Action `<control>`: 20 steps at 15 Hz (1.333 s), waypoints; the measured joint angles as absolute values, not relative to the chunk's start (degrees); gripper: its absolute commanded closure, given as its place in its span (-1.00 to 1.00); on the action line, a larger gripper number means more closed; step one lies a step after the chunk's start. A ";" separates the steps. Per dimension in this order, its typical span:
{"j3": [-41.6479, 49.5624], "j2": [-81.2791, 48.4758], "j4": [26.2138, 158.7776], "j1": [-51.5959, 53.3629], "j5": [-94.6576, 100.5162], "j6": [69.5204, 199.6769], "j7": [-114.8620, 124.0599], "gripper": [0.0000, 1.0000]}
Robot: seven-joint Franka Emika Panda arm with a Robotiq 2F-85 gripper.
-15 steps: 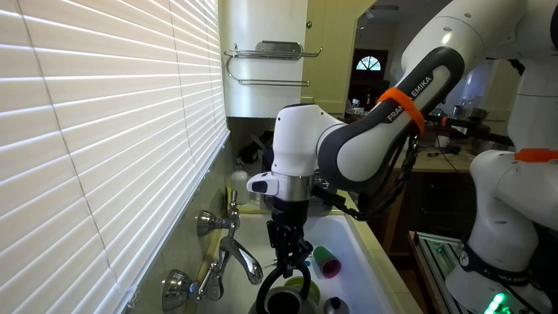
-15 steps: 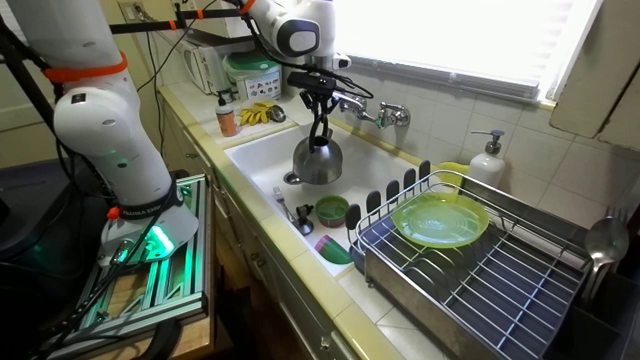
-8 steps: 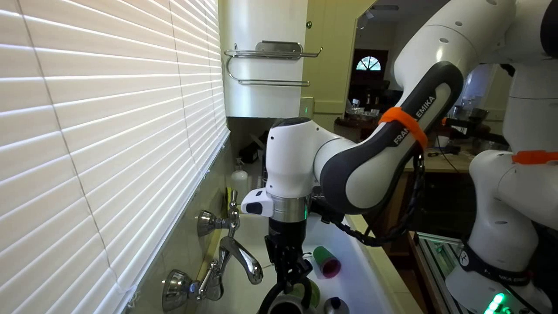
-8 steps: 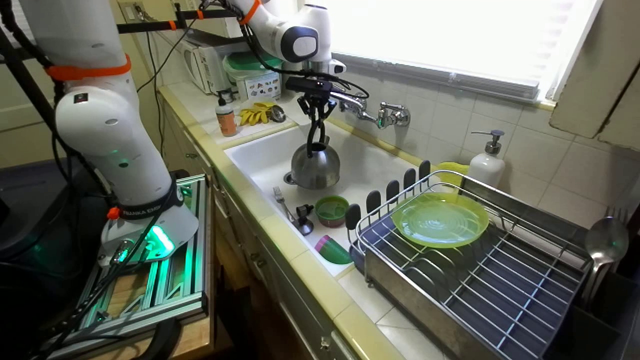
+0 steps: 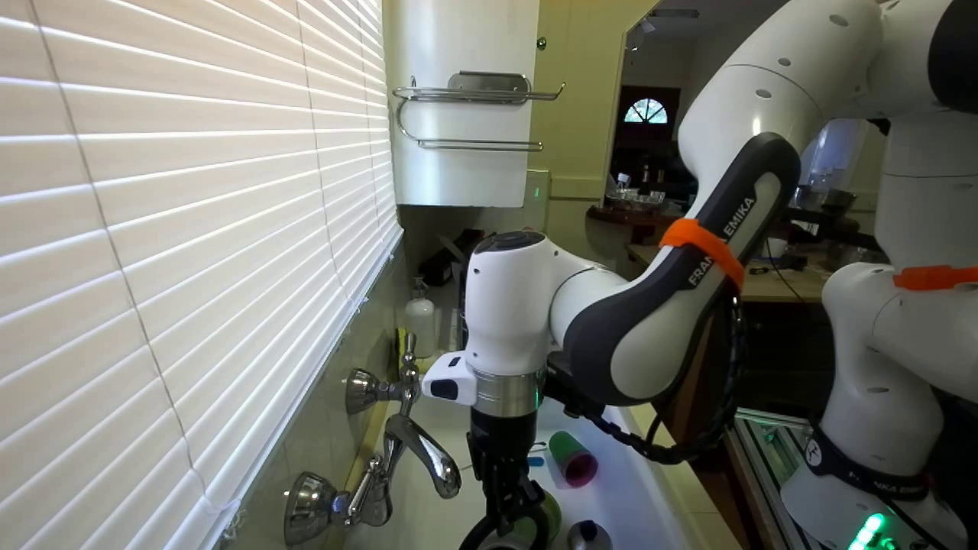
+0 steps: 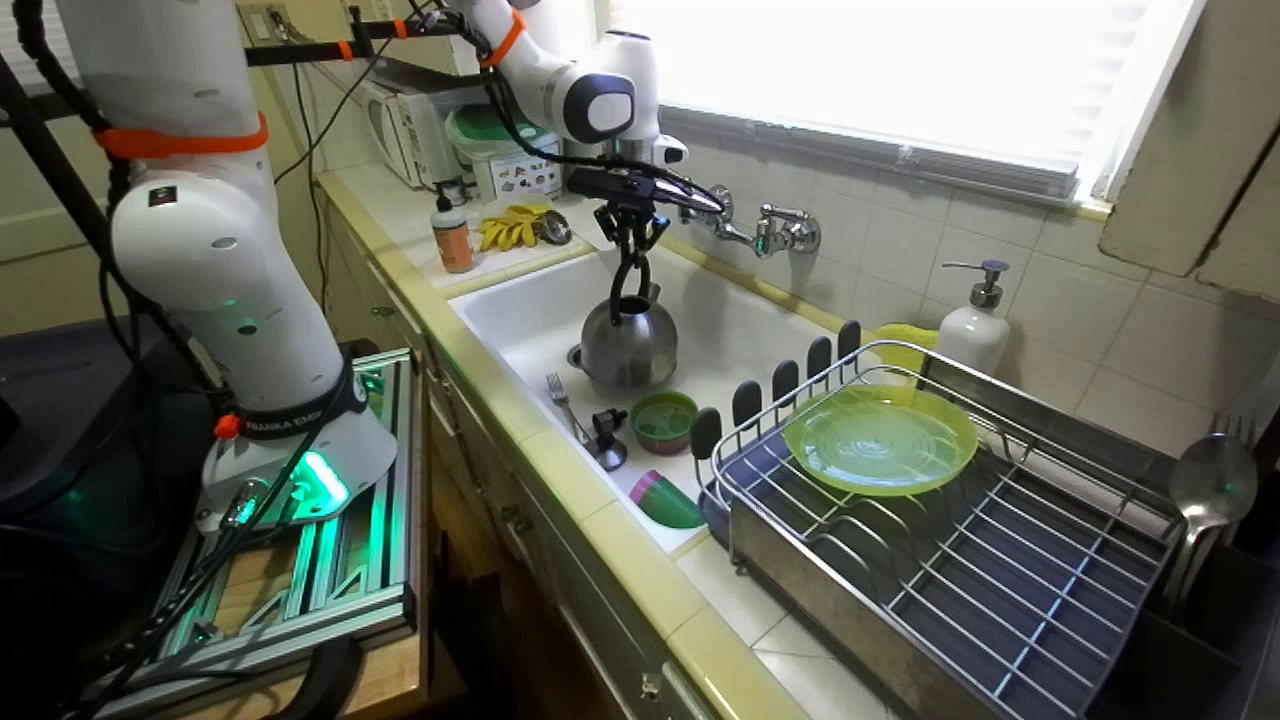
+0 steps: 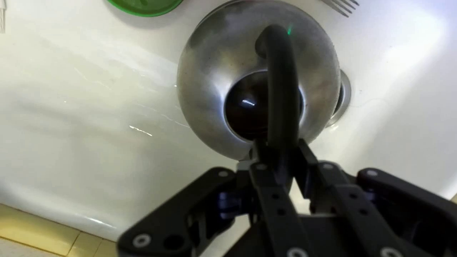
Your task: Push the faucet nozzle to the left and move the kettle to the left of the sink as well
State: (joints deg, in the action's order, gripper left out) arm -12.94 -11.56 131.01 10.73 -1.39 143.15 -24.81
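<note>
The squat silver kettle [image 6: 630,350] is inside the white sink [image 6: 500,310], upright, with a dark round opening on top. My gripper [image 6: 630,255] is shut on its black arched handle. In the wrist view the gripper [image 7: 280,153] has the handle between its fingers, and the kettle [image 7: 210,67] hangs over or stands on the sink floor; I cannot tell which. In an exterior view the kettle is mostly cut off below the gripper [image 5: 506,527]. The curved silver faucet nozzle [image 5: 432,454] points out over the sink, apart from the gripper.
A green bowl [image 6: 663,425], a tipped green-and-pink cup [image 6: 668,500], a fork [image 6: 562,400] and a small dark-and-silver object [image 6: 607,445] lie in the sink. A dish rack [image 6: 960,580] with a plate stands beside it. Yellow gloves [image 6: 512,230] and an orange bottle [image 6: 453,240] are on the far counter.
The gripper and the kettle have moved down into the sink together and slightly left in an exterior view. The faucet nozzle has not moved.
</note>
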 measured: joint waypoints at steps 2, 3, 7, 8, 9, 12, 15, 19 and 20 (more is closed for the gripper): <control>-12.94 -12.12 131.42 10.90 -0.33 144.57 -22.87 0.89; -12.94 -12.31 131.72 10.92 0.18 145.33 -22.06 0.89; -12.94 -12.60 133.62 10.99 1.29 148.98 -20.26 0.89; -12.94 -12.68 134.12 11.02 1.32 150.00 -20.18 0.89; -12.95 -12.82 134.52 11.04 1.41 150.89 -20.10 0.89; -12.95 -13.27 135.70 11.08 2.02 153.41 -19.41 0.89; -12.97 -13.38 136.49 11.09 2.79 154.58 -19.00 0.89; -12.99 -13.27 137.02 11.13 3.62 155.56 -18.65 0.89; -12.99 -13.27 137.24 11.14 3.77 156.05 -18.44 0.89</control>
State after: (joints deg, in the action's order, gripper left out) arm -12.99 -13.27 137.24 11.14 3.77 156.05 -18.44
